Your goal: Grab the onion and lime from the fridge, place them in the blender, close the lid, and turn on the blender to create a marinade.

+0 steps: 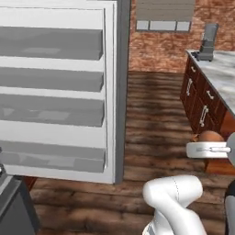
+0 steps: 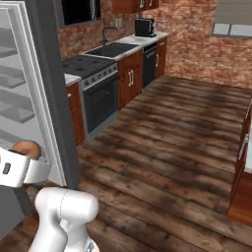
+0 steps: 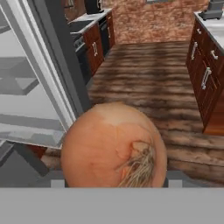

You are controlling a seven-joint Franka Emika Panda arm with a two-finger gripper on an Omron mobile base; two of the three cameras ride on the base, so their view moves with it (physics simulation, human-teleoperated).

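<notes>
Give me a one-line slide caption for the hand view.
Onion held in the gripper, open fridge door on the left, blender on the far counter.

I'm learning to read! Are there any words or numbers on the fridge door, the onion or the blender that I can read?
No text to read in any view.
fridge door: plain grey racks, no words.
onion: bare skin, no sticker.
blender: too far and small to show any label.
</notes>
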